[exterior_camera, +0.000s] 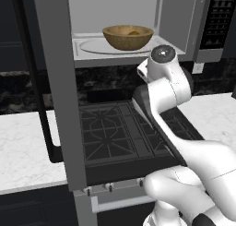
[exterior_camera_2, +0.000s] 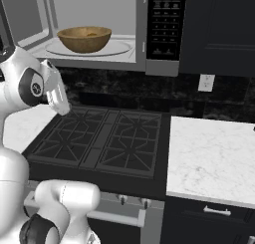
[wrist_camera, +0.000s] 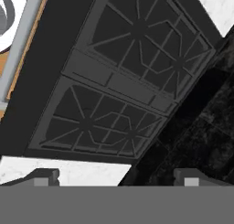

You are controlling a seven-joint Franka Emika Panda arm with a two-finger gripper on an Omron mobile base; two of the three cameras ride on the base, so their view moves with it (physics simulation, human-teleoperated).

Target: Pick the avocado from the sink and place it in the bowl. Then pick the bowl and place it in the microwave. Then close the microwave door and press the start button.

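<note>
Wide wood-brown bowl [exterior_camera: 127,37] sits on round glass turntable [exterior_camera_2: 119,48] inside grey microwave [exterior_camera_2: 141,31], small orange-brown avocado [exterior_camera: 134,32] inside bowl. Grey-framed microwave door [exterior_camera: 55,86] stands open at microwave's left edge. Gripper [wrist_camera: 116,178] over black stove grates [wrist_camera: 128,81], fingers wide, empty. Step: closing door. Next: reach door's outer face, push shut, then press start button.

Bowl [exterior_camera: 127,37] holding the avocado [exterior_camera: 134,33] on the turntable inside the microwave [exterior_camera: 179,22]; microwave door [exterior_camera: 55,91] open at left, above the stove [exterior_camera: 120,137].
</note>
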